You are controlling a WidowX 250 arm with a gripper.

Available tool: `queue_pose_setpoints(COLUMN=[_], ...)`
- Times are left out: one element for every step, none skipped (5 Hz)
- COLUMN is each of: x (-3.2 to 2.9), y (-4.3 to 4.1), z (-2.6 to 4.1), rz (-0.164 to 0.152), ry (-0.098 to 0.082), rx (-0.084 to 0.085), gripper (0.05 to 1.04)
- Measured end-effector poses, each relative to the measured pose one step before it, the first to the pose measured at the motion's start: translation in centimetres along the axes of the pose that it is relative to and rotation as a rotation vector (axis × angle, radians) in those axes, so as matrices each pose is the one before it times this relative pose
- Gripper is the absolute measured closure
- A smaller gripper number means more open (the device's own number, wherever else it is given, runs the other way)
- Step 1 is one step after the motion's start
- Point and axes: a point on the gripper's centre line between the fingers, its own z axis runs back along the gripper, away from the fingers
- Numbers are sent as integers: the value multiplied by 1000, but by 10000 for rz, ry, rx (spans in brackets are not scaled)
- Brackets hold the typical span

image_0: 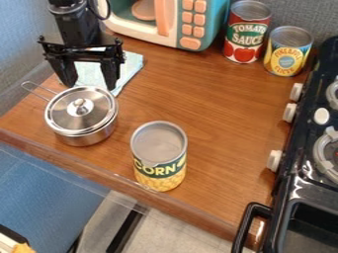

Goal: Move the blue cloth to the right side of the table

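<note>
The black gripper (pixel 90 85) hangs at the upper left over the light blue cloth, its two fingers spread apart with the cloth visible between them. The blue cloth (pixel 131 65) lies flat on the left part of the wooden table (pixel 198 94), partly hidden behind the gripper and the pot. Whether the fingertips touch the cloth cannot be told.
A lidded steel pot (pixel 80 118) stands just in front of the gripper. A corn can (pixel 159 155) is near the front edge. A toy microwave (pixel 165 22), a tomato sauce can (pixel 246 32) and a pineapple can (pixel 288 51) line the back; a black stove (pixel 307 173) borders the right.
</note>
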Motion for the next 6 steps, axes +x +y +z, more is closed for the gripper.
queue_pose_setpoints(x=[-201,1717,2551,2555,1493,594], y=[21,155,546,1186,571,1080], z=[-887,-1287,-365,-845,-607,-986], rz=[57,34,23,-312,-1094,-677], ry=[306,339,7,116,207,140], rx=[-14,6,143,349,142,-169], gripper=[83,83,83,83,83,83])
